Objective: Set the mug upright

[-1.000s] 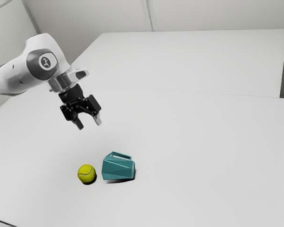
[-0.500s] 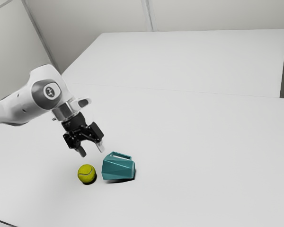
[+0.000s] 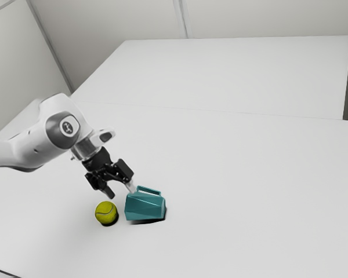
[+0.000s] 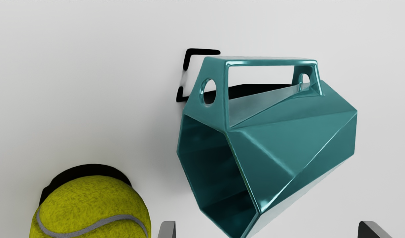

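Observation:
My gripper (image 3: pixel 120 193) hangs low above the ball and the near side of the mug in the exterior view, its fingers spread. A teal faceted mug (image 3: pixel 145 207) lies on its side on the white table, its handle uppermost. In the wrist view the open gripper (image 4: pixel 267 229) has its fingertips far apart at the bottom edge, nothing held between them. The mug (image 4: pixel 288 138) lies ahead of them, its dark mouth facing toward the ball's side.
A yellow tennis ball (image 3: pixel 106 213) rests beside the mug's mouth, a small gap between them; in the wrist view the ball (image 4: pixel 93 205) is just outside one fingertip. The white table (image 3: pixel 249 174) stretches around both.
My gripper has come down and slightly toward the exterior view's right, closer to the mug and ball, its fingers still apart. Mug and ball have stayed where they were.

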